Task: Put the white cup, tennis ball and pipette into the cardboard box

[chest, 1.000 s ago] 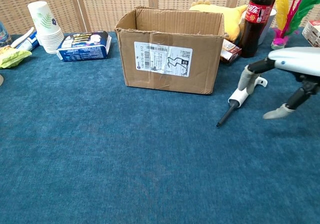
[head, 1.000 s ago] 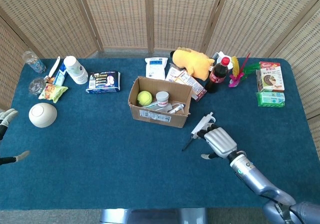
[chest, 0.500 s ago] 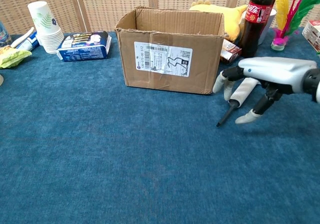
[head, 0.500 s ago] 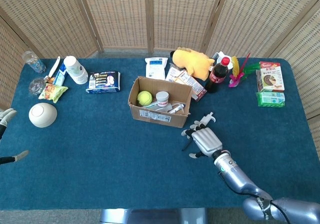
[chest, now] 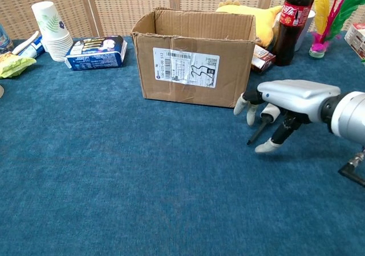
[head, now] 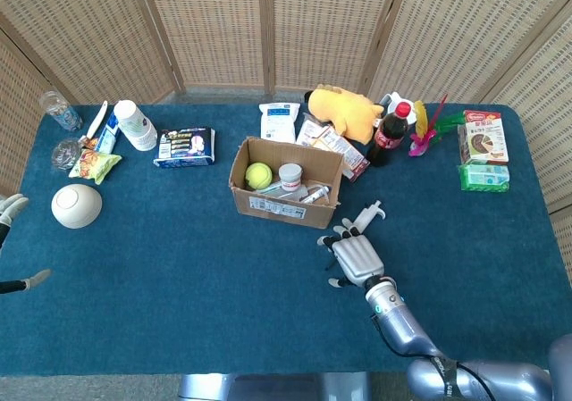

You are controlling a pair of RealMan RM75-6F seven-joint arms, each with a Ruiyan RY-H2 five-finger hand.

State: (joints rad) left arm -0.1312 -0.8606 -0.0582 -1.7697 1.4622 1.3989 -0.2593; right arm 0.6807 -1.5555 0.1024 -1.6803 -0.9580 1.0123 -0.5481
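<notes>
The right hand sits over the pipette, fingers spread around it. I cannot tell if it has hold of it. The pipette lies on the table, under the hand. Just past the fingers is the cardboard box, with the tennis ball and white cup inside.

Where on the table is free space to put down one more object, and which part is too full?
Bare cloth lies in front of the cardboard box, across the near half, and between the white bowl and the box. The right hand covers the pipette near the box's right corner. The far edge is crowded: paper cups, yellow plush, cola bottle.
</notes>
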